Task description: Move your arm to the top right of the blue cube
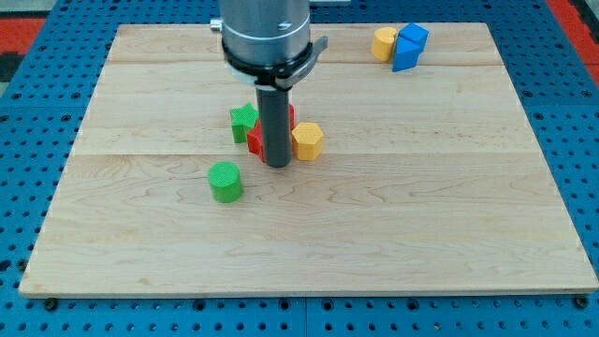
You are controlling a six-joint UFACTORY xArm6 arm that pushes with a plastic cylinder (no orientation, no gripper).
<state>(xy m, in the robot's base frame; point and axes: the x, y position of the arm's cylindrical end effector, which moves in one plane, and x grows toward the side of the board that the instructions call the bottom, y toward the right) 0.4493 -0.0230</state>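
Note:
The blue block point(409, 46) stands near the view's top right, touching a yellow block point(384, 43) on its left. It looks like two joined blue pieces; no separate plain blue cube can be made out. My tip point(278, 163) is near the board's middle, far down and to the left of the blue block. The tip sits between a red block point(256, 138) on its left and a yellow hexagonal block point(307, 141) on its right, close to both. The rod hides part of the red block.
A green block point(244, 122) sits just left of the red block. A green cylinder point(225, 182) stands lower left of my tip. The wooden board point(393, 225) lies on a blue perforated table point(28, 112).

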